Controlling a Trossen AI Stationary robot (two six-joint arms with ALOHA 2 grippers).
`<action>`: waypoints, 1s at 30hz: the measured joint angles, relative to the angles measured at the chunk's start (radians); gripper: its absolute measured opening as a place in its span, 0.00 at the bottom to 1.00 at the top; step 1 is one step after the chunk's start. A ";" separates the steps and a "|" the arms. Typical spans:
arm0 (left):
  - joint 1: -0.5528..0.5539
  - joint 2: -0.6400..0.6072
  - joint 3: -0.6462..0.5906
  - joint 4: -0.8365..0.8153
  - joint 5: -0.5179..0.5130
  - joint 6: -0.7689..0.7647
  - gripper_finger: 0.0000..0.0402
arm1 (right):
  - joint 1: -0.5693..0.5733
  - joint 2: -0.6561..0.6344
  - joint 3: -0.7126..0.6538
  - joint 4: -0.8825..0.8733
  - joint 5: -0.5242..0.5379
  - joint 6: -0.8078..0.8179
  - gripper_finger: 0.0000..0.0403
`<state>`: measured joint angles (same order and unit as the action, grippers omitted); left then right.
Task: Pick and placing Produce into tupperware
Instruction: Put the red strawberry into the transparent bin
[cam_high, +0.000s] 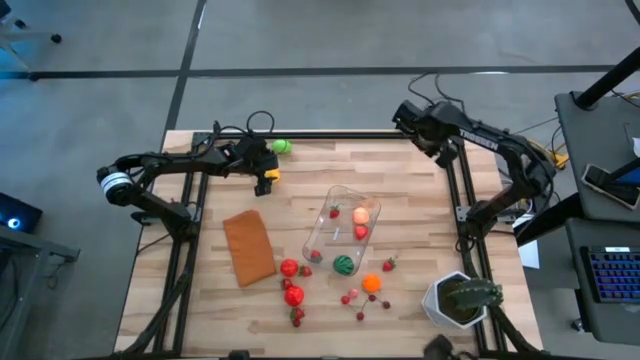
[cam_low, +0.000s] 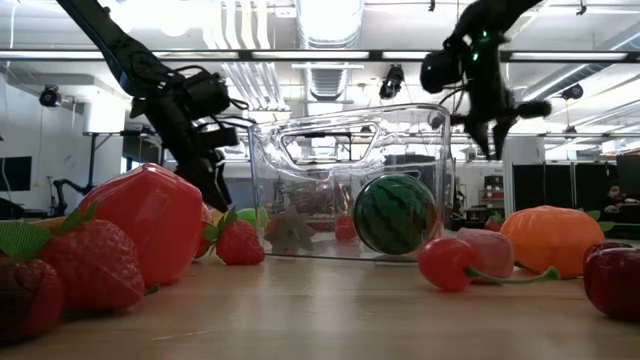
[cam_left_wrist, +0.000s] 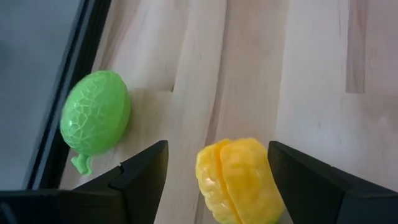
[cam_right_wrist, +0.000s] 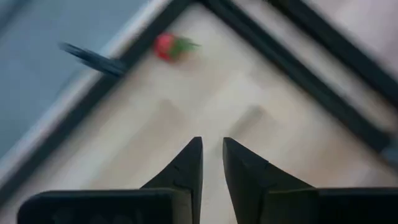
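Note:
The clear tupperware (cam_high: 343, 228) (cam_low: 300, 150) lies mid-table with a few pink, orange and red pieces inside. Loose produce sits near it: red tomatoes (cam_high: 289, 268), a watermelon (cam_high: 344, 264) (cam_low: 396, 213), an orange (cam_high: 372, 283), strawberries and cherries. My left gripper (cam_high: 266, 176) (cam_left_wrist: 217, 168) is open at the far left. Its fingers stand on either side of a yellow ridged fruit (cam_left_wrist: 239, 180) on the wood. A green melon (cam_high: 282, 147) (cam_left_wrist: 95, 113) lies just beyond it, by the table's far rail. My right gripper (cam_high: 440, 145) (cam_right_wrist: 211, 149) is shut and empty, high over the far right corner.
A flat brown-orange rectangle (cam_high: 248, 247) lies left of the tupperware. A green plant in a white pot (cam_high: 460, 300) stands at the near right corner. Black frame rails (cam_high: 455, 190) run along the table's sides. A strawberry (cam_right_wrist: 169, 45) lies by the rail below my right gripper.

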<state>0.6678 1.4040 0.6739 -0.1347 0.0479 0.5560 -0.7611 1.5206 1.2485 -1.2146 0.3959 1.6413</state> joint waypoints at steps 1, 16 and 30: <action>0.000 0.000 0.000 0.002 0.000 0.000 0.65 | 0.005 0.006 -0.023 0.078 0.017 -0.003 0.14; 0.000 0.000 0.000 -0.016 0.000 -0.002 0.65 | -0.069 0.157 -0.229 0.112 0.101 0.520 0.15; 0.000 0.000 0.000 -0.016 0.000 -0.003 0.65 | -0.207 0.166 -0.247 0.257 0.153 0.532 0.15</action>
<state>0.6674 1.4040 0.6735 -0.1505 0.0479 0.5533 -0.9678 1.6867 1.0014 -0.9573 0.5489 2.1735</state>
